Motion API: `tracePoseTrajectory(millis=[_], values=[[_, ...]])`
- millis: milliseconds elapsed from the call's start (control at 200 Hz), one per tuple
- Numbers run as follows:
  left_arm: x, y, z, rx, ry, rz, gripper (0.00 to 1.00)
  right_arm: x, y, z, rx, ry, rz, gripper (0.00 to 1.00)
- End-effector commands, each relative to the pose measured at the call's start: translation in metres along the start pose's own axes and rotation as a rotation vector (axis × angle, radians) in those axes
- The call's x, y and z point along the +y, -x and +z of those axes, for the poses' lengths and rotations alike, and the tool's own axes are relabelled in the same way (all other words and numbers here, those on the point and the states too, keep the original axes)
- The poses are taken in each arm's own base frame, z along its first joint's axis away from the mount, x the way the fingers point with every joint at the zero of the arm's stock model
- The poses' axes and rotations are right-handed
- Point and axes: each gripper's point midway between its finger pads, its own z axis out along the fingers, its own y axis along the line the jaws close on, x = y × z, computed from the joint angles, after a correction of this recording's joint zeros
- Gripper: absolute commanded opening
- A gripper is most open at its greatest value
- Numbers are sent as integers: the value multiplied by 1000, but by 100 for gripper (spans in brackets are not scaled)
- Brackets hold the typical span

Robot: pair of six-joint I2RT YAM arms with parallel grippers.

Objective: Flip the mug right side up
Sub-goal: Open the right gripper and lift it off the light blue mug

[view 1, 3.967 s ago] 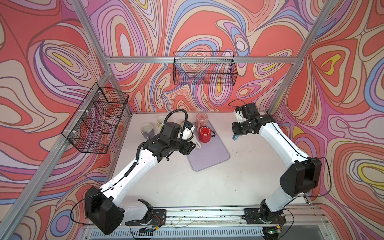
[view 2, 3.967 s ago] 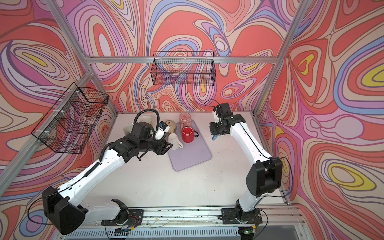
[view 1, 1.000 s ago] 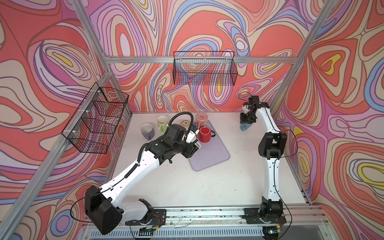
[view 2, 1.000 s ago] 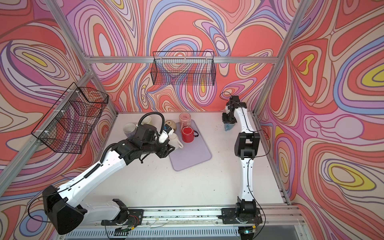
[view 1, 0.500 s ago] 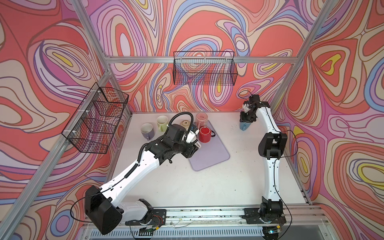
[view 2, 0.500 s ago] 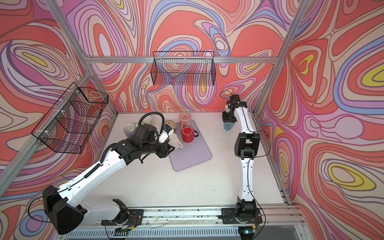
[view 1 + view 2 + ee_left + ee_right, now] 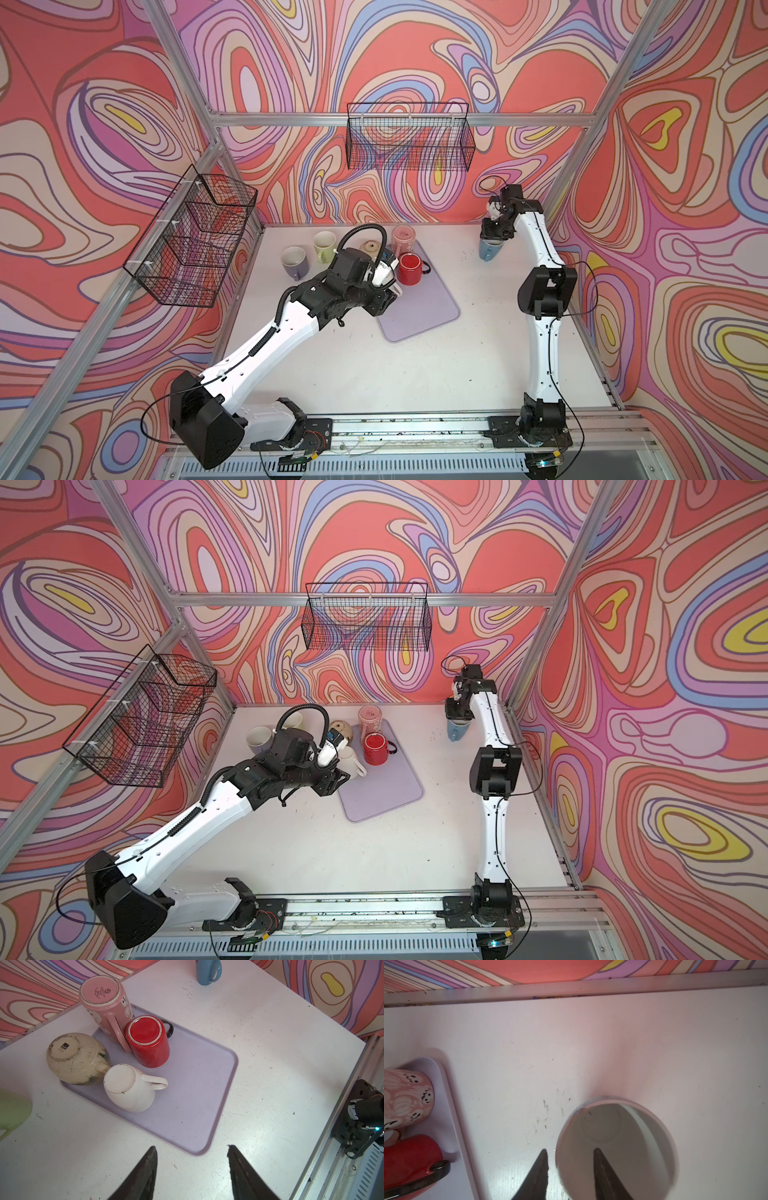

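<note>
Blue mug [image 7: 489, 249] stands upright, mouth up, near the surface's [image 7: 270, 1043] back right corner. I see the right end effector [image 7: 570, 1150] straddling its rim, jaws parted, not pinching the wall. Left end effector [image 7: 191, 1147] is open and empty by the tray's [image 7: 197, 1095] edge.

We see a blue mug [image 7: 490, 250] with a white inside, standing upright and mouth up on the white table [image 7: 415, 365]. It sits near the back right corner, well apart from the lilac tray [image 7: 428, 316]. The right wrist view looks straight down into it, and it looks empty. The left wrist view shows its looped handle [image 7: 217, 969].
</note>
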Motion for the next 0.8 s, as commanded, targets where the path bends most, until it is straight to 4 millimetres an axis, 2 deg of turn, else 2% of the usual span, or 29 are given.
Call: tracePoseTrajectory(millis=[0,240,431,496,506,531,636,796], values=[[2,1,0,16,14,14,57,10,32,-61,-138,13,-17,37],[9,3,-3,-3,60,9,57,29,35,-122,-249,11,-63,36],[14,3,-2,-6,87,3,58,60,9,-158,-317,21,-108,35],[17,4,-1,-17,106,-7,58,74,-7,-165,-337,29,-121,35],[18,4,-2,-19,109,-8,58,75,-12,-160,-327,29,-122,35],[18,4,-1,-21,113,-11,58,80,-17,-173,-366,26,-130,34],[20,7,-1,-41,122,-43,57,101,-52,-180,-441,22,-144,33],[26,11,2,-96,152,-137,57,131,-113,-178,-510,126,-101,28]])
